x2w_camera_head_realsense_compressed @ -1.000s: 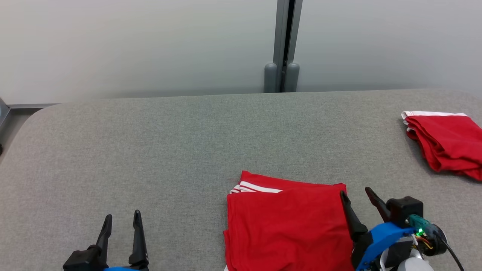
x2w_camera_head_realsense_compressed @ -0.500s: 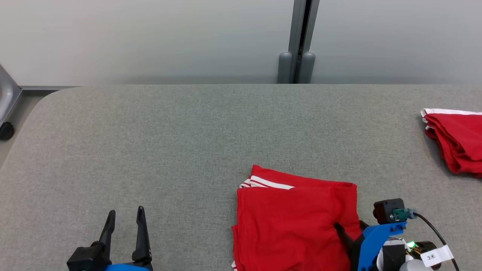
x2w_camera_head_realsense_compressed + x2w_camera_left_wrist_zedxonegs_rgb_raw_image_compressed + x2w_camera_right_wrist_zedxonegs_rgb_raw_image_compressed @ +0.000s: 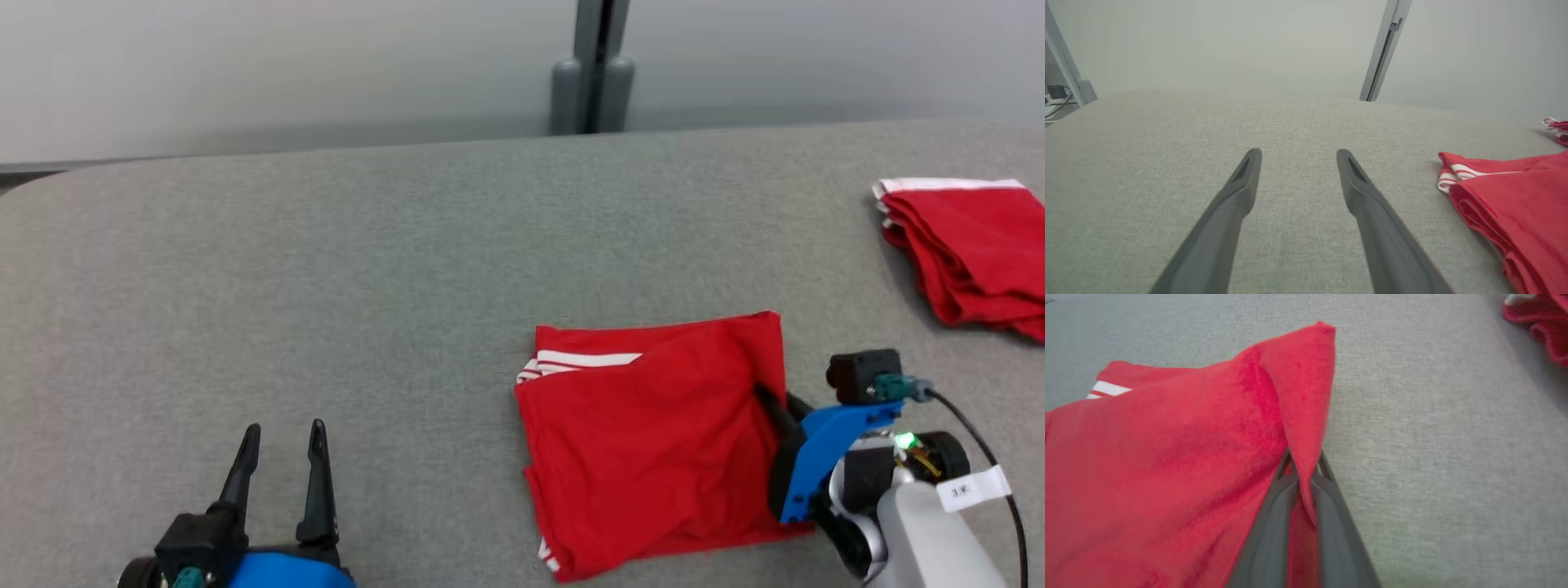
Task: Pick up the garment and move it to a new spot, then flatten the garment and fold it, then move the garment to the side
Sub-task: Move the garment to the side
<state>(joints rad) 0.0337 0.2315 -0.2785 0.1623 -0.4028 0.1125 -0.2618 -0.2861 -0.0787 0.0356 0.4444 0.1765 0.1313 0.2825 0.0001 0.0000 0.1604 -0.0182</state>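
The right claw [image 3: 771, 400] is clenched on the right edge of the folded red garment [image 3: 653, 441], which spreads leftward from it toward the released left claw [image 3: 285, 427], well apart.

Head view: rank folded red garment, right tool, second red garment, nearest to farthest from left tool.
1. Folded red garment, centre, to the right of the left tool.
2. Right tool, shut on that garment's right edge.
3. Second red garment, far right, farther back.
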